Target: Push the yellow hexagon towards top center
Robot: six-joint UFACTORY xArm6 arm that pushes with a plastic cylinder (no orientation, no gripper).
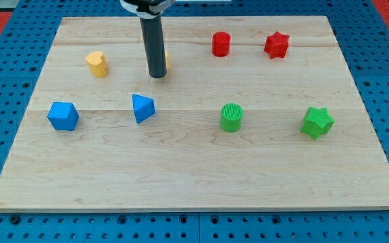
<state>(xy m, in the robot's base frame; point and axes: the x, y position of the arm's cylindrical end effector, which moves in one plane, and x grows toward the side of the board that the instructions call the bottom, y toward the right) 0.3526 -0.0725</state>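
Note:
The yellow hexagon [167, 62] is almost fully hidden behind my rod; only a sliver shows at the rod's right edge, left of centre in the board's upper part. My tip [157, 75] rests on the board just below and left of that sliver, touching or nearly touching the block. The rod comes down from the view's top.
A yellow heart-like block [96, 63] stands to the left. A blue cube and a blue triangular block [142, 107] lie lower left. A red cylinder [221, 44] and red star [276, 44] sit at the top right. A green cylinder [231, 117] and green star [317, 122] lie right.

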